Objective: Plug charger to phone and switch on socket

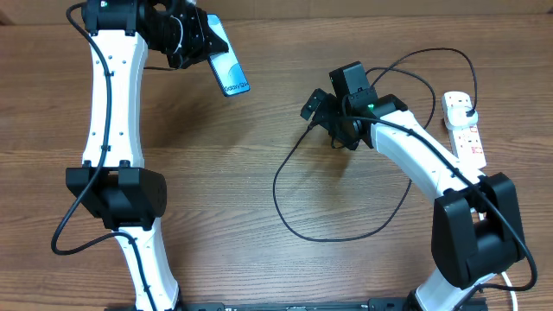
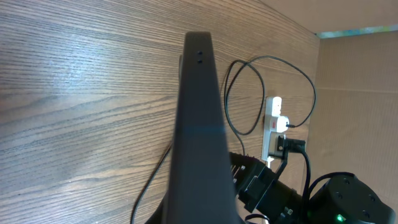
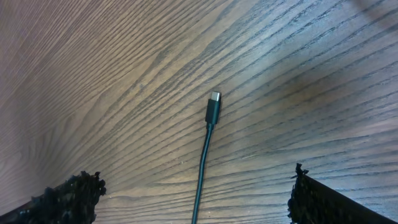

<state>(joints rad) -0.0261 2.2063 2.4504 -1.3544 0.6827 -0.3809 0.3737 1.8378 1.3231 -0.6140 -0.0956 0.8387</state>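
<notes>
Here, left pincer (image 1: 206,45) holding phone (image 1: 232,76); charger (image 3: 212,111) apart

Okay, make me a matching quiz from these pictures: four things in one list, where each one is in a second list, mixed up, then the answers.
Things:
1. phone
2. connector tip
3. socket
4. white plug

Places:
A. lying on the table between the open fingers of the right gripper
B. stuck into the socket
C. clamped in the left gripper
D. flat beside the right arm

Pairs: 1-C, 2-A, 3-D, 4-B
</notes>
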